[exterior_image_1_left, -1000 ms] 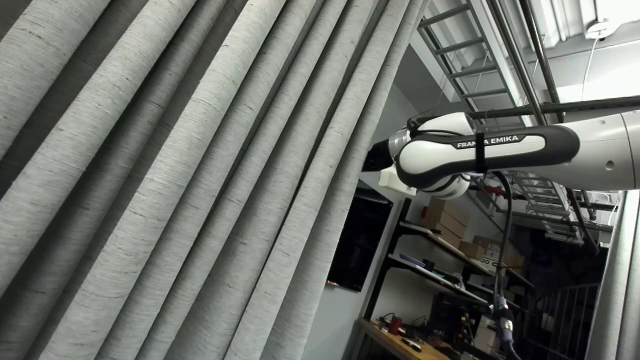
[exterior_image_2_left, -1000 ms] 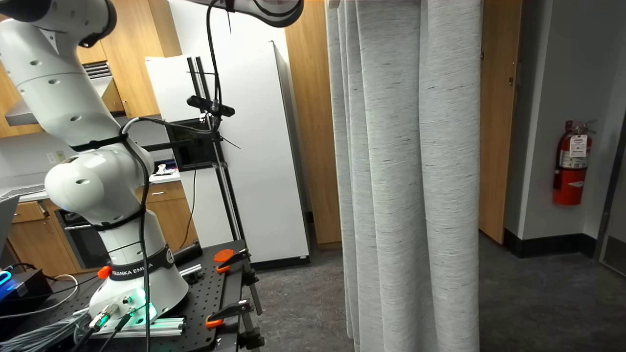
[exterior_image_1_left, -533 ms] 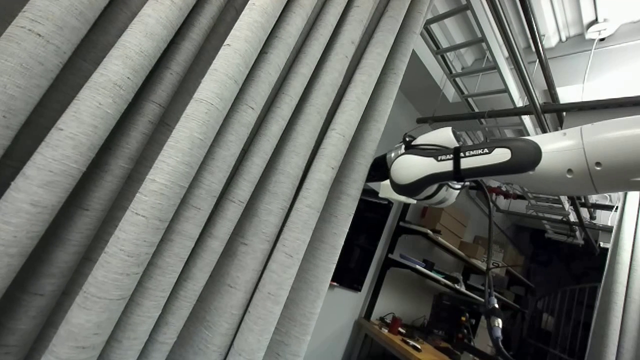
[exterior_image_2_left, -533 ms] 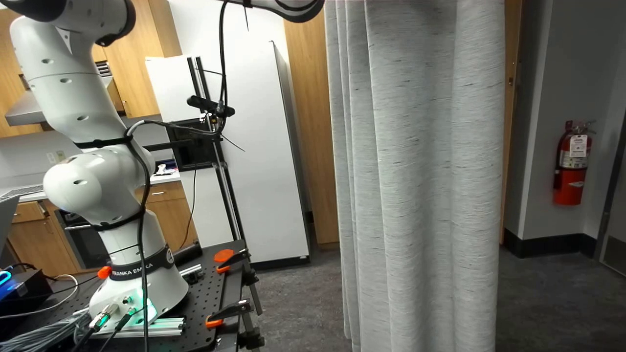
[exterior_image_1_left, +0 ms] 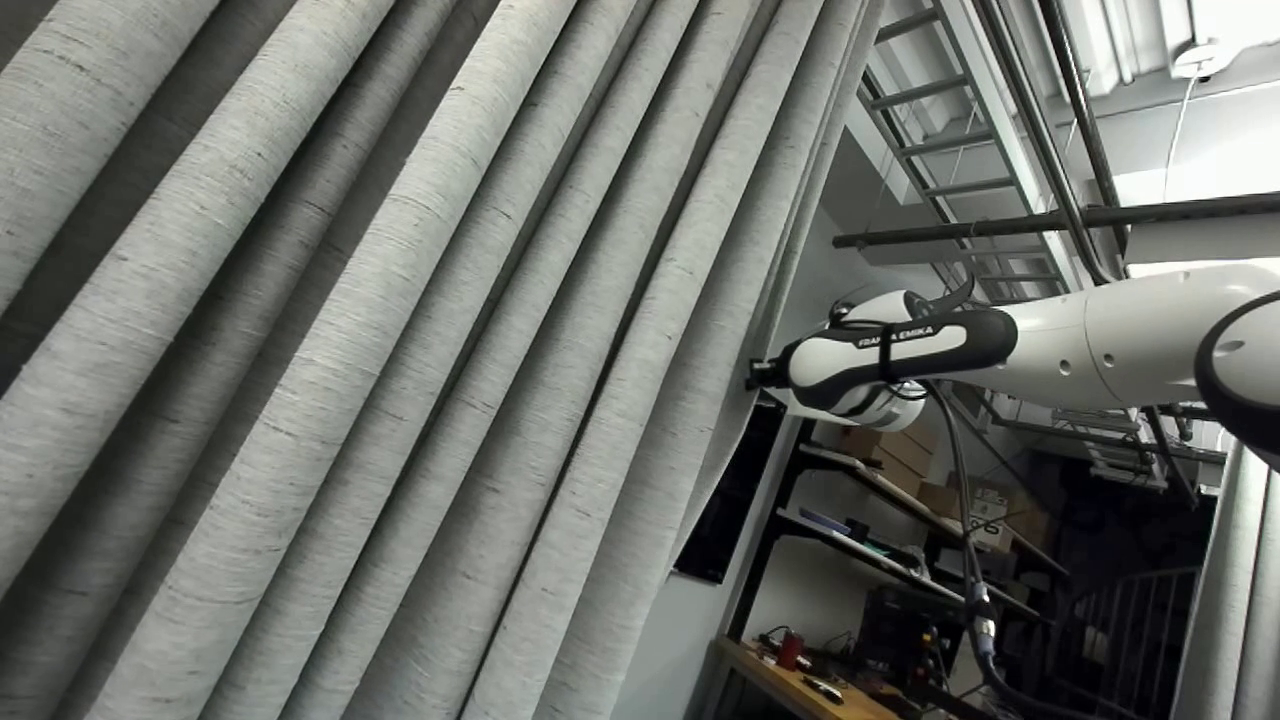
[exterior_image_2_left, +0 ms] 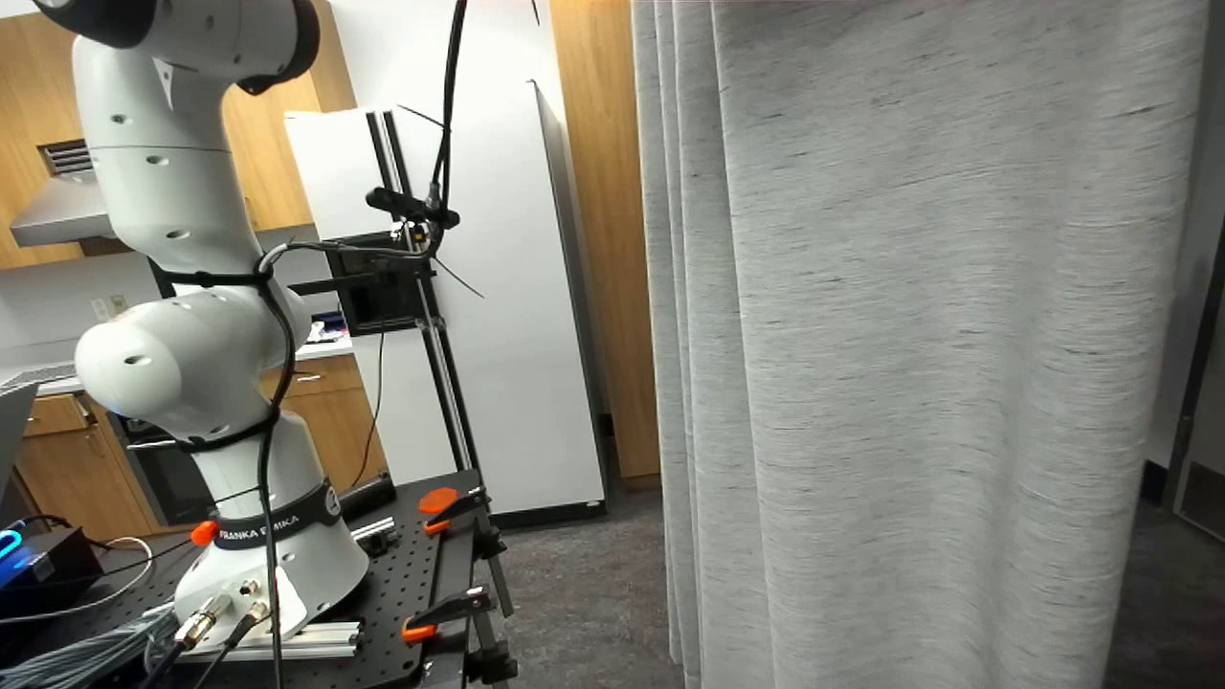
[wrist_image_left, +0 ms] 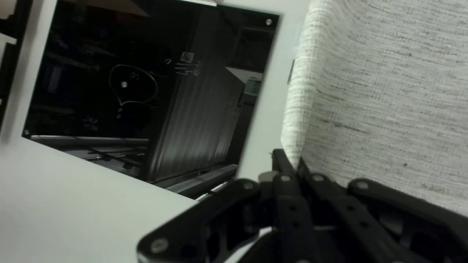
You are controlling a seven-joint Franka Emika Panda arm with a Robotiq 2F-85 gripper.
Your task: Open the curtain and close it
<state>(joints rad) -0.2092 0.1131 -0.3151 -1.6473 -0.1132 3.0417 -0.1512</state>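
Curtain (exterior_image_2_left: 909,335) in an exterior view: hung right of the fridge (exterior_image_2_left: 517,364), well apart from the base of the arm (exterior_image_2_left: 172,201), which stood on a black desk (exterior_image_2_left: 397,574). Long axis ran top to bottom, upper end cut off by the frame. Narrow folds (exterior_image_2_left: 684,316) bunched along the left side, close to plumb; rightward the cloth spread into a broad, flatter sheet. Right margin leaned, upper part farther right than lower. Dark flecks in the weave lay crosswise to the long axis.

Wrist view: gripper (wrist_image_left: 291,162) closed down narrow, the curtain's edge pinched between its fingertips. Number of layers caught, could not tell. Edge ran from the top of the frame down to the tips, tapering to a point there; the sheet fanned out to the right. Left of it, a black panel (wrist_image_left: 146,91) on a pale wall (wrist_image_left: 73,204).

Again in an exterior view: pleats (exterior_image_1_left: 480,380) filled left and middle of the frame, all slanting upper right to lower left. Arm reached in from the right, gripper pointing left at the curtain's margin. Shelves (exterior_image_1_left: 860,545) stood beyond, below the arm.
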